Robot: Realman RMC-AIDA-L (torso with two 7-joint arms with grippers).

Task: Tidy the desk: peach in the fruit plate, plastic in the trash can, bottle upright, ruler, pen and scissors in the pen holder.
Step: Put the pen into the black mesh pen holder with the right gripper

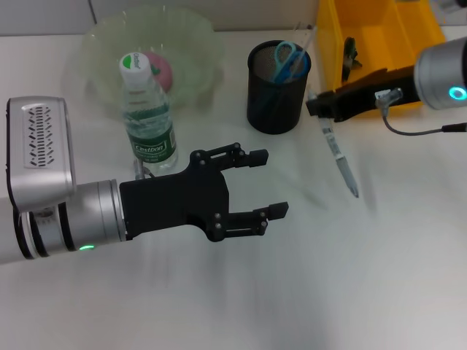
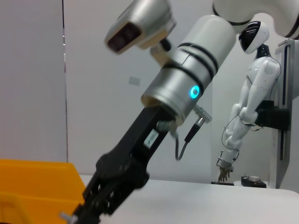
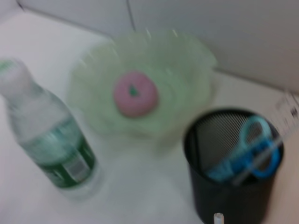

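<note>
My right gripper (image 1: 315, 106) is shut on the top of a pen (image 1: 340, 154), which hangs slanting above the table just right of the black mesh pen holder (image 1: 276, 93). Blue scissors (image 1: 289, 60) and a clear ruler (image 1: 307, 38) stand in the holder. The bottle (image 1: 147, 115) stands upright, in front of the green fruit plate (image 1: 191, 35) that holds the pink peach (image 1: 162, 70). My left gripper (image 1: 268, 183) hovers open and holds nothing, over the table below the holder. The right wrist view shows the peach (image 3: 134, 93), bottle (image 3: 47, 144), holder (image 3: 224, 196) and scissors (image 3: 250, 154).
A yellow bin (image 1: 379, 33) sits at the back right with a small dark item (image 1: 351, 55) inside. In the left wrist view the right arm's gripper (image 2: 91, 205) stands in front of that yellow bin (image 2: 32, 184). A wall runs behind the desk.
</note>
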